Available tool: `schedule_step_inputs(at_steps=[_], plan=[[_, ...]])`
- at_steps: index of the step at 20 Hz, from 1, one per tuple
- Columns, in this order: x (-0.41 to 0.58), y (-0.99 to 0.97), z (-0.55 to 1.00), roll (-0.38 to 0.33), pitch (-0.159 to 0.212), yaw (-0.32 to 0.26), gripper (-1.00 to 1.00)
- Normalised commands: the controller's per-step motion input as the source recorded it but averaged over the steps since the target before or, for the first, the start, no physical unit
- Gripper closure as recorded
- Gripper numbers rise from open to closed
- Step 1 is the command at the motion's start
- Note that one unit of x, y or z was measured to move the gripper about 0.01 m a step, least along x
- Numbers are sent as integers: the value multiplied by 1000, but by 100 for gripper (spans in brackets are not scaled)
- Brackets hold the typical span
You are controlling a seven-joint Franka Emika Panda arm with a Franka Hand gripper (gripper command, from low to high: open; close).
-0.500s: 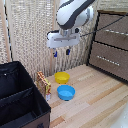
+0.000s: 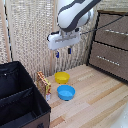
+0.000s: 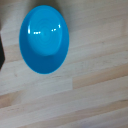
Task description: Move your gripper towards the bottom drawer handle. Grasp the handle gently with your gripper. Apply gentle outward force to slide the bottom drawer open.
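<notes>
My gripper [image 2: 63,52] hangs from the bulky white and grey arm, high above the wooden floor, its two dark blue fingers [image 2: 57,54] apart and empty. The dark brown bottom drawer [image 2: 120,70] is at the exterior view's right and looks closed. Its thin silver handle [image 2: 107,58] lies well to the right of the gripper, at about the height of the fingers. In the wrist view I see only a blue bowl [image 3: 44,40] on the pale wood floor; the fingers, drawer and handle are out of that view.
Another dark brown drawer [image 2: 112,30] sits above the bottom one. A yellow bowl [image 2: 62,77] and the blue bowl [image 2: 66,92] rest on the floor below the gripper. A small orange box [image 2: 44,83] leans beside a black fabric bin [image 2: 17,102] at the left. A wicker screen [image 2: 30,35] stands behind.
</notes>
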Motion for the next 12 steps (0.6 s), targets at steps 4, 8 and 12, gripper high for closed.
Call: schedule_step_inputs(at_steps=[4,8,12], plan=[[-87,-186,-1,-331,-33,181,-100],[-80,-146,-7,-347,-16,188,-100],[-91,-174,-9,-359,-5,172,-100]])
